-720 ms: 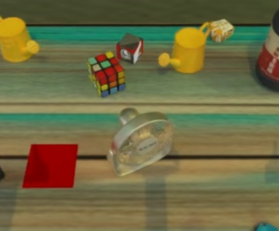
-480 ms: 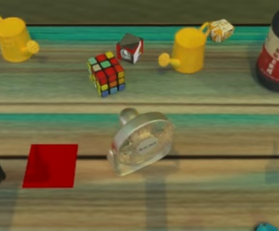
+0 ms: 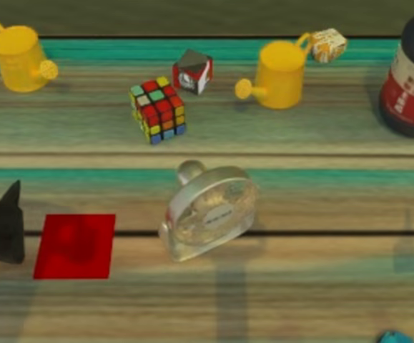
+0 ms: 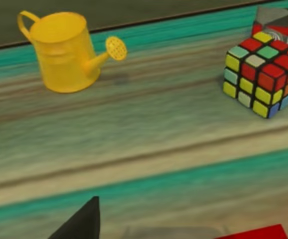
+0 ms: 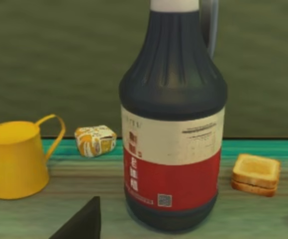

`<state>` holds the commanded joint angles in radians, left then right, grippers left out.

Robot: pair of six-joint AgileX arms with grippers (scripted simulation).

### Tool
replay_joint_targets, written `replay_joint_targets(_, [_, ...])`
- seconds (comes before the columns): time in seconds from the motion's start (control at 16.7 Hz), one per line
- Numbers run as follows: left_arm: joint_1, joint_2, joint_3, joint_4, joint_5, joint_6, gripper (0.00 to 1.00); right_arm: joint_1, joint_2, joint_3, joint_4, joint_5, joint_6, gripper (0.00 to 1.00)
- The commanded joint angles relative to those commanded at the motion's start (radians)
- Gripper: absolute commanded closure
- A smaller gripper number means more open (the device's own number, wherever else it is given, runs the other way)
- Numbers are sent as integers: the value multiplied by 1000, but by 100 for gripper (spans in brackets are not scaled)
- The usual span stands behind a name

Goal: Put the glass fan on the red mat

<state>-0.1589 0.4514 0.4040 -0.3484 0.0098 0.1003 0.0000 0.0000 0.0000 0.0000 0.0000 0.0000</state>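
Observation:
The glass fan lies tilted on the table's middle, its clear grille face up and its stubby base pointing toward the back. The red mat lies flat to the fan's left, with a dark shadow across it. My left gripper hovers just left of the mat, open and holding nothing. In the left wrist view only one of its dark fingers and a corner of the red mat show. My right gripper stays parked off the top view's right. One finger shows in its wrist view, open and empty.
A Rubik's cube and a small red-and-white cube stand behind the fan. Yellow watering cans stand at back left and back right. A dark sauce bottle and a small orange-and-white box are far right. Toast lies beside the bottle.
My left gripper has swung in from the left edge toward the red mat, and its shadow now falls on the mat. The fan and the right arm have not moved.

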Motion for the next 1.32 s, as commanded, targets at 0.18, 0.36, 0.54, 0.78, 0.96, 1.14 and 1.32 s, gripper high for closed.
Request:
replay_joint_targets(0.18, [-84, 236, 242, -175, 3, 45, 0, 0, 0, 0, 0, 0, 0, 0])
replay_joint_targets(0.36, [-174, 492, 514, -355, 5, 90, 0, 0, 0, 0, 0, 0, 0, 0])
replay_joint_targets(0.54, [-265, 758, 797, -535, 6, 134, 0, 0, 0, 0, 0, 0, 0, 0])
replay_joint_targets(0.78, [-381, 1107, 1151, -763, 4, 189, 0, 0, 0, 0, 0, 0, 0, 0])
replay_joint_targets(0.96, [-456, 1341, 1372, -916, 1, 224, 0, 0, 0, 0, 0, 0, 0, 0])
replay_joint_targets(1.14, [-514, 1531, 1538, -1041, -4, 251, 0, 0, 0, 0, 0, 0, 0, 0])
replay_joint_targets(1.32, [-550, 1655, 1637, -1123, -6, 266, 0, 0, 0, 0, 0, 0, 0, 0])
